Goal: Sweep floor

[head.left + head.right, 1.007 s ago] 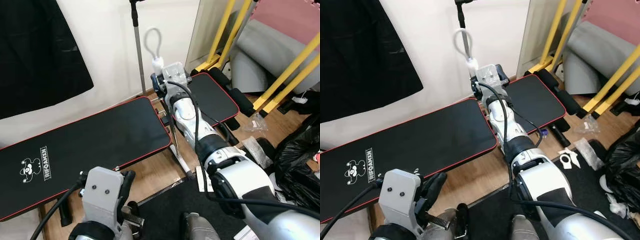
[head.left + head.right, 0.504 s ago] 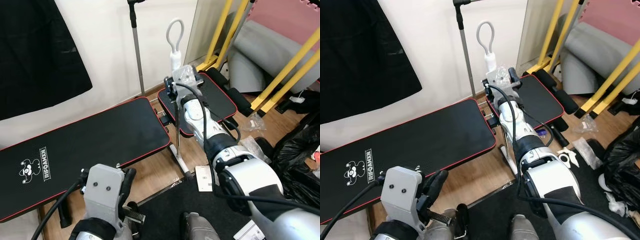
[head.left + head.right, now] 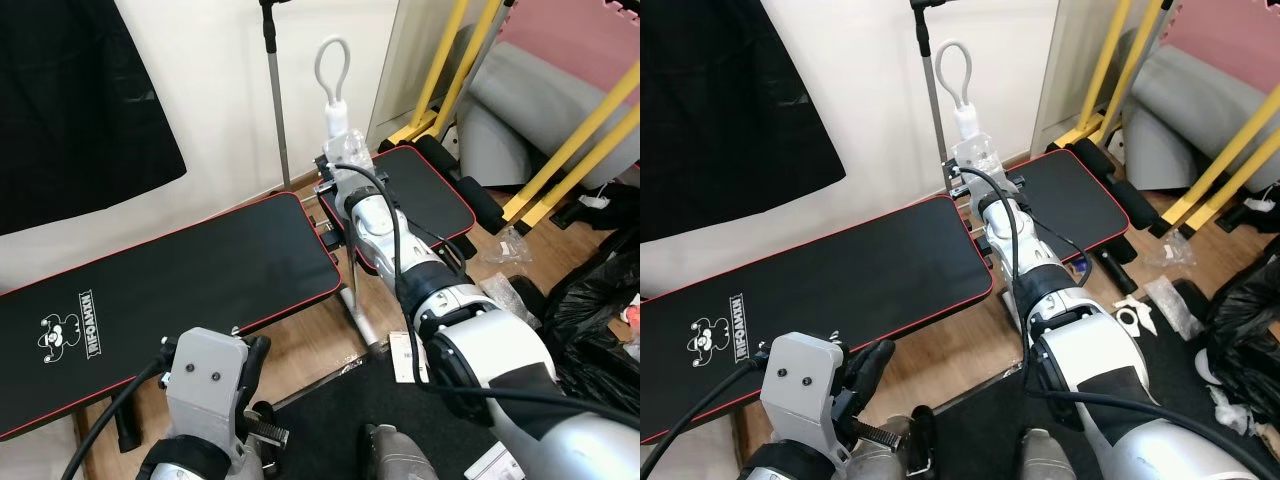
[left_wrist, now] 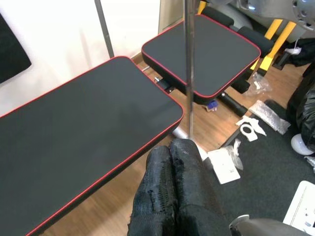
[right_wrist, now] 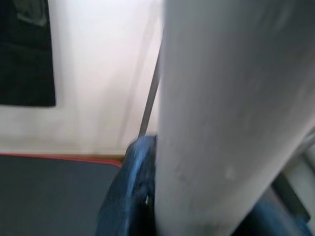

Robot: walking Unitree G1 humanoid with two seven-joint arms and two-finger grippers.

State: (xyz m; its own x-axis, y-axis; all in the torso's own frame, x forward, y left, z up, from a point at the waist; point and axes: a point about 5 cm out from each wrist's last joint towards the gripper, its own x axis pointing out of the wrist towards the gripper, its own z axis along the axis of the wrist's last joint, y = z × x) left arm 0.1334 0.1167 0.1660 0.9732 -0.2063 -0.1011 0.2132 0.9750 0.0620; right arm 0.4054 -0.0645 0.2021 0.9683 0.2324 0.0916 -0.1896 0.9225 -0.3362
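While the broom (image 3: pixel 334 95) is gripped upright by the right gripper (image 3: pixel 340 178) over the bench (image 3: pixel 190 285), snagging on the bench gap is judged likely; left gripper (image 4: pixel 172 172) is pressed closed, empty.

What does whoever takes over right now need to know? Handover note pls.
Right gripper: extended forward over the gap between the bench pads, shut on the broom handle, white loop end up; the metal shaft runs down toward the floor.
Left gripper: low by the torso, jaws shut, holding nothing.
Black weight bench stands straight ahead.
Scraps and wrappers lie on the wood floor to the right, beside the black bags.
Done: broom in hand. Left: sweeping the debris.
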